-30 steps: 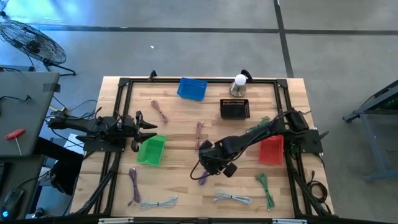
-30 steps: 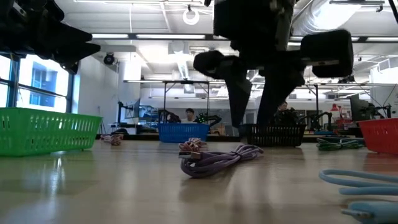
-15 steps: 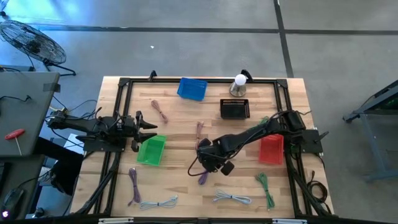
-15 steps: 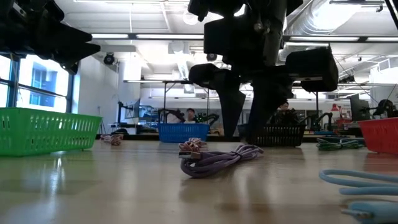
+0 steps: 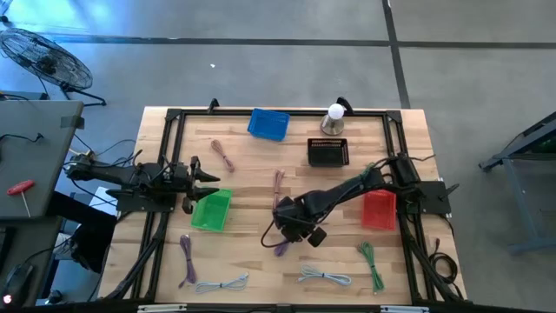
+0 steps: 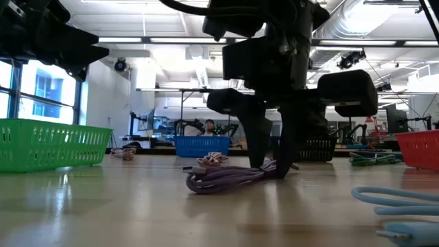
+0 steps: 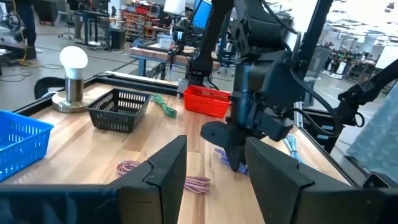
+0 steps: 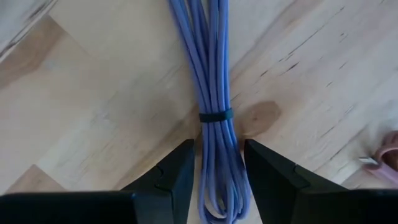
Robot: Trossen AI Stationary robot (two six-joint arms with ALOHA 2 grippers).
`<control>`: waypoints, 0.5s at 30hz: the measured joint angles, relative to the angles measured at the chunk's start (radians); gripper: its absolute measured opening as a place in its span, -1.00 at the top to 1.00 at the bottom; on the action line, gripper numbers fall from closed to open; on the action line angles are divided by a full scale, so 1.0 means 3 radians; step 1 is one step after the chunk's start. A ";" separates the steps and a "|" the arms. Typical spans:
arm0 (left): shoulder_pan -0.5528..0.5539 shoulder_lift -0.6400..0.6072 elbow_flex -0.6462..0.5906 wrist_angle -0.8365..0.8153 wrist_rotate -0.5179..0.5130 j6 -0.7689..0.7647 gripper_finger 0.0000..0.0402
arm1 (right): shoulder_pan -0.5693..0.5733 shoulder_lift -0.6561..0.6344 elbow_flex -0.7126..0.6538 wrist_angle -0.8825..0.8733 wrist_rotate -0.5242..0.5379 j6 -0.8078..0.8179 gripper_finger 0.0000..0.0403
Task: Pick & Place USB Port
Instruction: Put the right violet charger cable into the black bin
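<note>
A purple USB cable [image 5: 281, 247], coiled into a long bundle and tied by a dark band [image 8: 215, 116], lies flat on the wooden table near its middle. My right gripper [image 5: 292, 229] points down over it. It is open, with one finger on each side of the bundle [image 8: 214, 93] and the fingertips down at the table [image 6: 271, 171]. My left gripper [image 5: 213, 180] waits open at the table's left, level, above the green basket [image 5: 211, 209]. My right gripper comes at the purple cable from above, its open fingers [image 8: 177, 180] lying across the bundle just beyond the dark band, toward the looped end [image 8: 219, 205]. The strands nearly fill the gap; whether a finger touches them I cannot tell. The cable lies on the table.
A blue basket [image 5: 268, 123], a black basket [image 5: 328, 151] and a lamp [image 5: 335, 117] stand at the far side, and a red basket [image 5: 379, 209] at the right. Other cables lie about: pink [image 5: 279, 183], green [image 5: 371, 261], white [image 5: 326, 276], purple [image 5: 186, 259].
My right gripper has gone down onto the purple cable, until its fingertips reach the table on either side of the bundle. The bundle has slid a little toward the table's left.
</note>
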 joint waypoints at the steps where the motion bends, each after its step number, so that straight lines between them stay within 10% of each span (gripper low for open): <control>1: 0.0000 0.0001 0.0000 0.0000 0.0000 0.0000 0.20 | -0.0004 0.0001 0.0000 0.0002 -0.0012 0.0000 0.34; 15: 0.0000 0.0001 0.0000 -0.0158 0.0003 0.0000 0.20 | -0.0036 0.0003 0.0003 -0.0048 -0.0034 0.0206 0.91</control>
